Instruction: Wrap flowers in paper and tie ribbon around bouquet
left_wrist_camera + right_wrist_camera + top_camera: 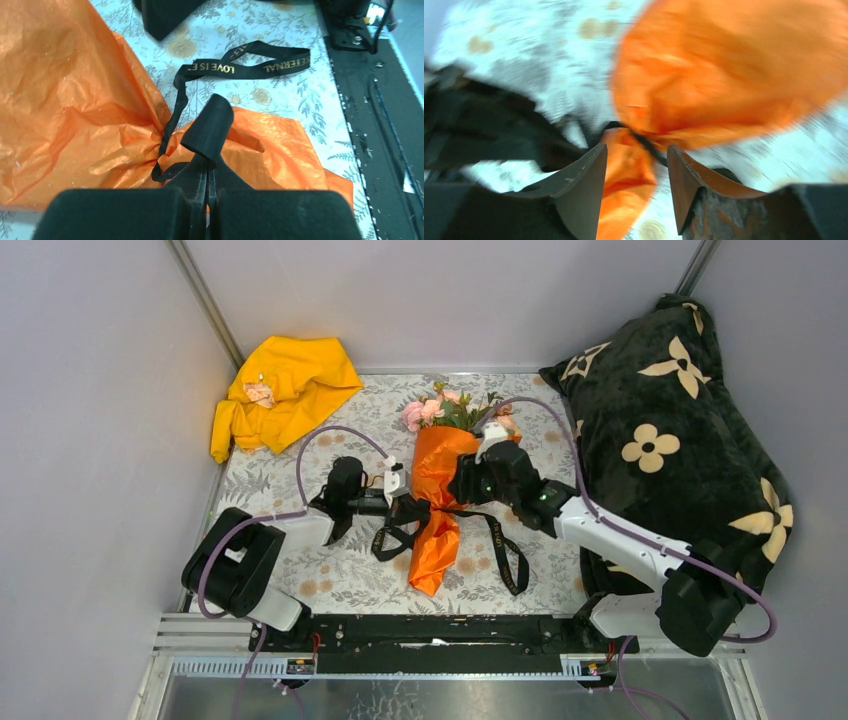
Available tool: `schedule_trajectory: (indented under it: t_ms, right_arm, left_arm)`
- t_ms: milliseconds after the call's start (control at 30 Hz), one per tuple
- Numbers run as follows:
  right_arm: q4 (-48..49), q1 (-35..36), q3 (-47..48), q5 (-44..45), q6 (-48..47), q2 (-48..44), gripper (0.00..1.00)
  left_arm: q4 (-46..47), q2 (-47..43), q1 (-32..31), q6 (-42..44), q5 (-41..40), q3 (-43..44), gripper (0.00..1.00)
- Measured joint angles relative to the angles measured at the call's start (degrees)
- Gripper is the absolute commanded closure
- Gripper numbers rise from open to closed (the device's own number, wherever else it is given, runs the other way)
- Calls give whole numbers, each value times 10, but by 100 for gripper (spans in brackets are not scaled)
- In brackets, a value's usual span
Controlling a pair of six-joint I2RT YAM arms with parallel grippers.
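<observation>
Bouquet (440, 480) lies mid-table (340, 580): flowers (440, 408) wrapped in paper (60, 90), ribbon (240, 67) cinched at the waist. Left hand (207, 162) pinches a ribbon loop; right hand (636, 155) half-open, straddling the waist, empty. Knot likely unfinished.

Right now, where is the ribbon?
In the top view the ribbon circles the waist of the bouquet at table centre, between the left gripper and right gripper, its loops trailing to either side.
</observation>
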Motion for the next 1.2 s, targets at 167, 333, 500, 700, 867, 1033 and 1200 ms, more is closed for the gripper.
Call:
schedule_trajectory:
  t_ms: [167, 333, 500, 700, 867, 1033, 1200]
  right_arm:
    - [-211, -63, 28, 150, 107, -24, 50]
    - [-307, -75, -29, 154, 183, -43, 48]
    - [-349, -68, -60, 115, 215, 2, 40]
    - [-368, -44, -76, 85, 233, 10, 40]
    - [-364, -14, -109, 59, 253, 26, 70]
    - [-358, 2, -94, 37, 246, 53, 100]
    - [-395, 4, 12, 60, 179, 58, 100]
  left_arm:
    - [0, -7, -8, 12, -48, -13, 100]
    - [0, -19, -19, 13, -75, -22, 100]
    - [0, -25, -30, 12, -89, -28, 100]
    - [0, -25, -36, 12, -101, -32, 100]
    - [0, -25, -39, 12, -108, -34, 100]
    - [0, -25, -40, 13, -110, -34, 100]
    - [0, -25, -46, 29, -118, -34, 100]
